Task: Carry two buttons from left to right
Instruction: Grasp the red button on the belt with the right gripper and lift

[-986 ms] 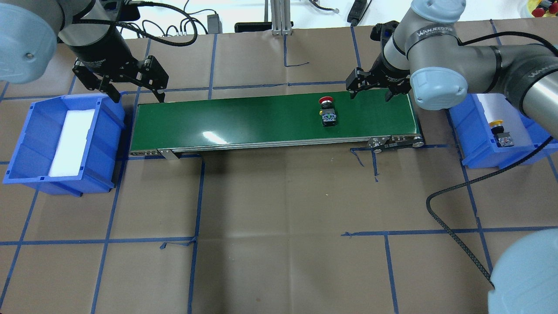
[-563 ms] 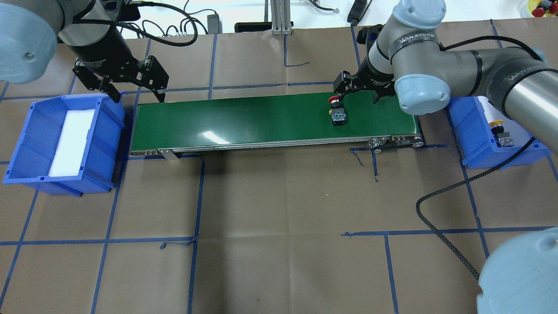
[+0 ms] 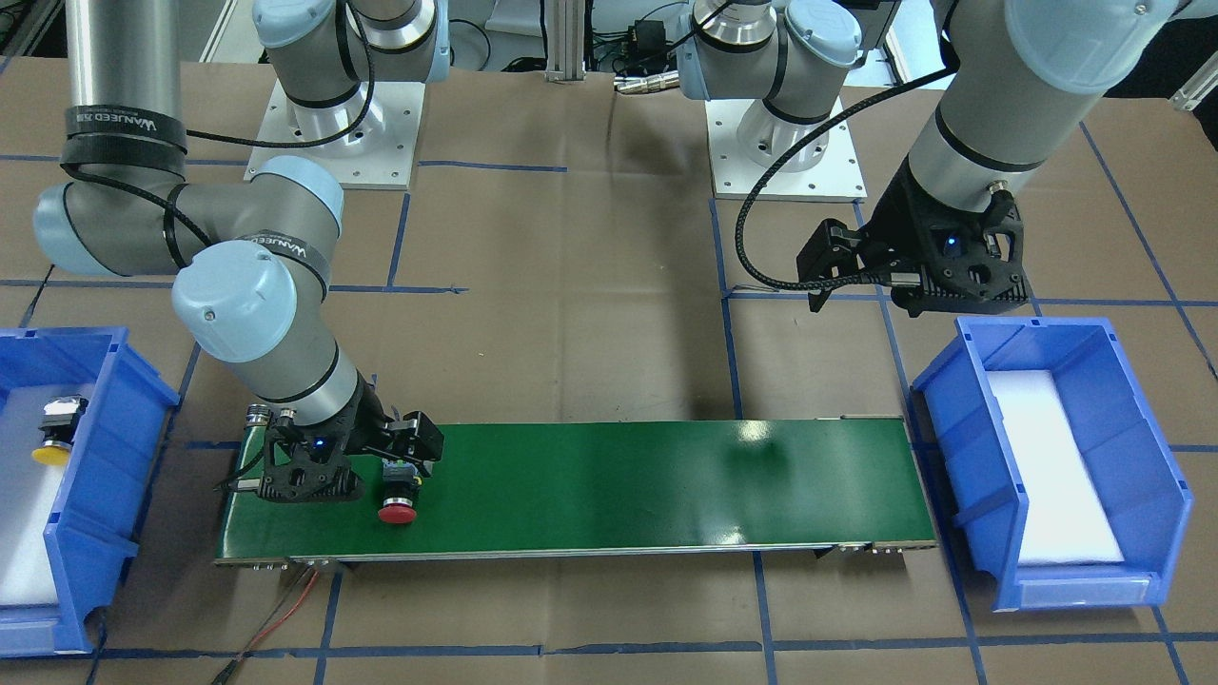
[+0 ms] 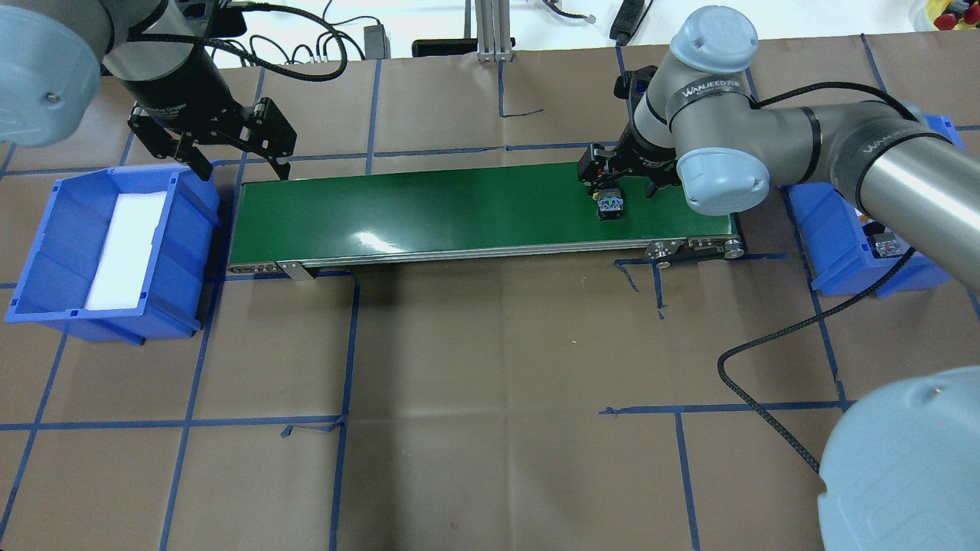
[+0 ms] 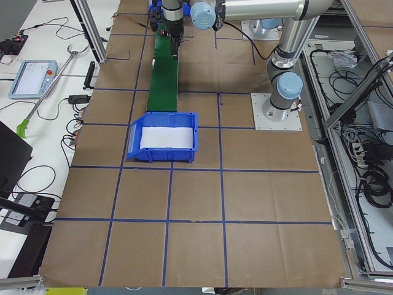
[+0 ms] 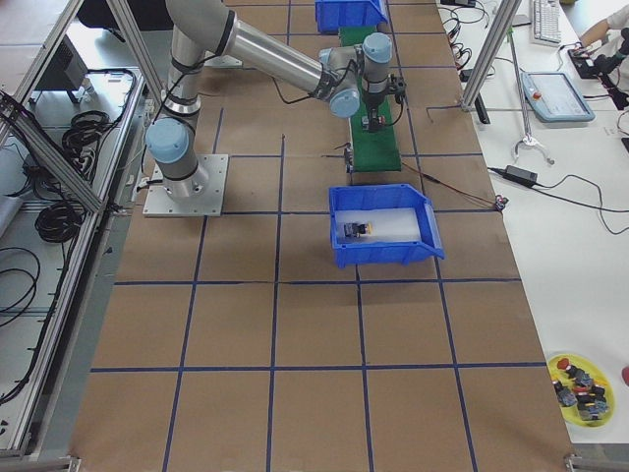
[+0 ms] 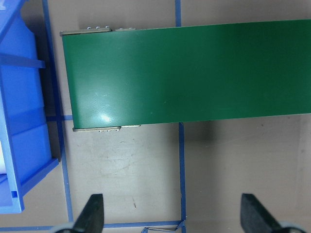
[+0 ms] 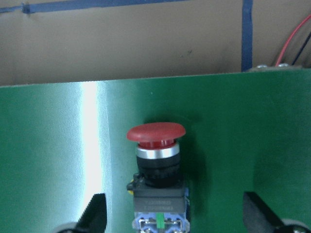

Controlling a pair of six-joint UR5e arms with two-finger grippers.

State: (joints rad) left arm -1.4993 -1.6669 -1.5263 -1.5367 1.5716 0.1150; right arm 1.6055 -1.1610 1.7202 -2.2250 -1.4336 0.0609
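The red-capped button (image 4: 610, 207) lies on its side on the green conveyor belt (image 4: 459, 207) near its right end. It also shows in the front view (image 3: 398, 512) and the right wrist view (image 8: 156, 133). My right gripper (image 4: 619, 182) is open just above it, one finger (image 8: 92, 216) on each side, not touching. The yellow-capped button (image 3: 49, 438) lies in the right blue bin (image 3: 114, 457), also in the right side view (image 6: 356, 230). My left gripper (image 4: 241, 164) is open and empty above the belt's left end, fingers (image 7: 92, 216) wide apart.
The left blue bin (image 4: 46, 252) with a white liner stands at the belt's left end. A black cable (image 4: 766, 398) loops over the table at the right. A yellow dish (image 6: 580, 379) with spare buttons sits far off. A red wire (image 3: 276, 618) trails from the belt.
The red button has ridden rightward on the belt. My right gripper has moved left and now straddles it. The left gripper has stayed in place.
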